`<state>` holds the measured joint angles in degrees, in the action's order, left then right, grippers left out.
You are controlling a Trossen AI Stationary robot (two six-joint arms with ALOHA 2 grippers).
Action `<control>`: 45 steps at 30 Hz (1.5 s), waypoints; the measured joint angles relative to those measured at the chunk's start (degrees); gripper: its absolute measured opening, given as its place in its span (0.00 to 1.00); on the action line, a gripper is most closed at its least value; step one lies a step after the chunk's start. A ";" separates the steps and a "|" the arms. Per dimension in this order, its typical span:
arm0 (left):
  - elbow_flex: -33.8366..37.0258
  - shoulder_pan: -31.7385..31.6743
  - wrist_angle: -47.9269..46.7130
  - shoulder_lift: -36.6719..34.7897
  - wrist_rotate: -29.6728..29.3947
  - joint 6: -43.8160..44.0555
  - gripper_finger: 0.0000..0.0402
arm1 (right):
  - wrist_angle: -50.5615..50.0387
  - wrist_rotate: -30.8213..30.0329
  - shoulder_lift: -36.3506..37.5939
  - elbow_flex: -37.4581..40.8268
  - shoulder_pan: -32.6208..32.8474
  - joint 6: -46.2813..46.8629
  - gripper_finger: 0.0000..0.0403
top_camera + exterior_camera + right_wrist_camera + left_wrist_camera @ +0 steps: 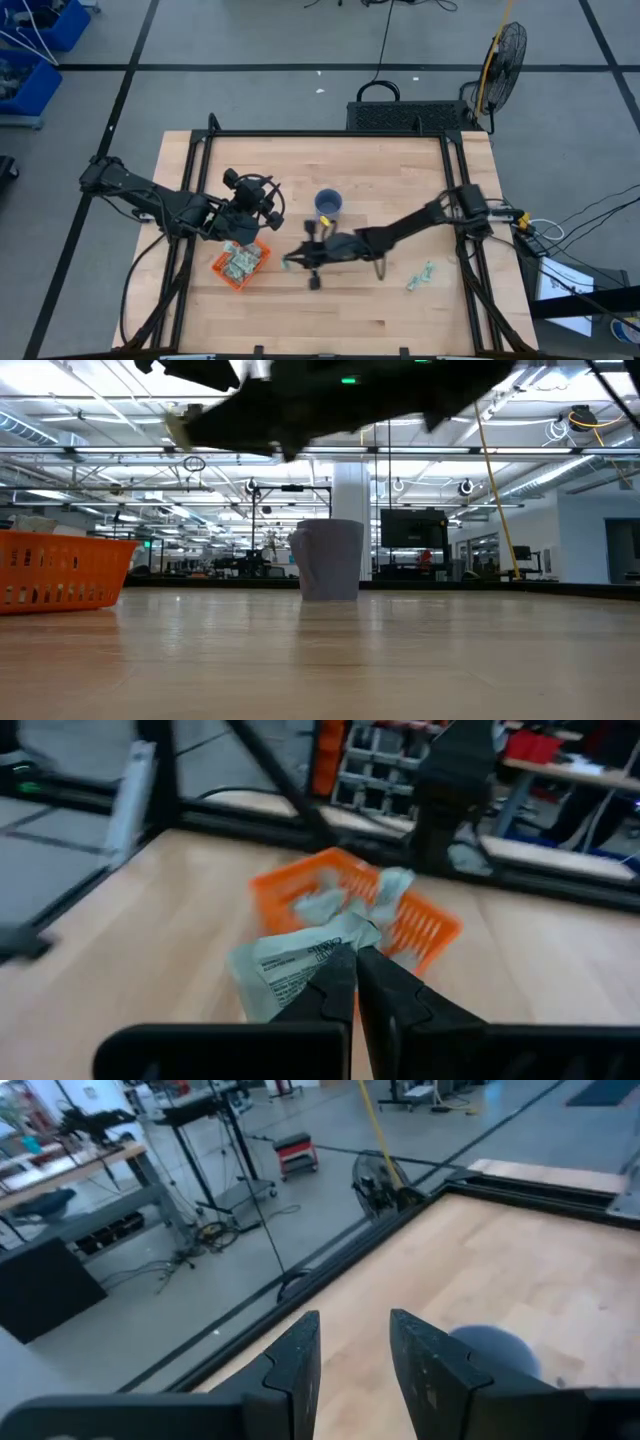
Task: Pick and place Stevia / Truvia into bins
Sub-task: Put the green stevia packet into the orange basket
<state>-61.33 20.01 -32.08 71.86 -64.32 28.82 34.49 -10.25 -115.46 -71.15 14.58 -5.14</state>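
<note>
Nearest the right wrist camera, the right gripper [354, 982] had its two dark fingers pressed together on a pale green and white sweetener packet [290, 965], which stuck out beyond the fingertips with its printed face showing. Beyond it, the orange bin [420, 925] sat on the wooden table [130, 920] with several more packets heaped inside it. From overhead, the right arm reached from the table's right edge toward the middle, its gripper [293, 261] carrying the packet [287, 263] above the boards, near the bin [240, 266] but not yet over it. The bin lay toward the left front part of the table [400, 170], and its load of packets [241, 262] showed as a pale green and white pile. A few loose packets [420, 276] lay well apart from it, near the right front of the table. The blue-grey mug [329, 204] stood near the table's centre, behind the right gripper. The left gripper [352, 1365] hung just behind the bin (its fingers held a little apart, with nothing between them), and its wrist camera looked out over the mug [490, 1350] and the table's far edge to the workshop floor. In the low view the bin [62, 568] stood at the left, the mug [329, 559] in the middle, and the dark arms crossed overhead.
</note>
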 joint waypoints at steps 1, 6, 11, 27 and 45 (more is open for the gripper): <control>-0.01 0.02 -0.22 -0.01 0.55 0.24 0.32 | -0.28 -0.06 -1.84 -2.68 -0.73 -0.35 0.00; -0.01 0.37 -1.50 0.01 1.97 0.28 0.32 | 0.35 0.88 -10.54 -13.16 -4.40 1.49 0.00; -0.01 1.65 -2.51 0.01 2.33 0.36 0.32 | 1.63 4.50 -18.81 -19.56 -6.61 1.40 0.00; -0.01 3.39 -2.68 0.01 2.84 0.79 0.32 | 2.72 7.44 -23.33 -24.05 -6.75 -2.96 0.28; -0.01 7.16 -9.88 0.01 2.89 8.86 0.32 | -47.75 7.31 5.42 -13.66 2.38 4.61 0.22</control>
<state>-61.34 27.17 -41.96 71.88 -61.43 37.68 -13.26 -2.94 -110.04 -84.82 16.96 -0.53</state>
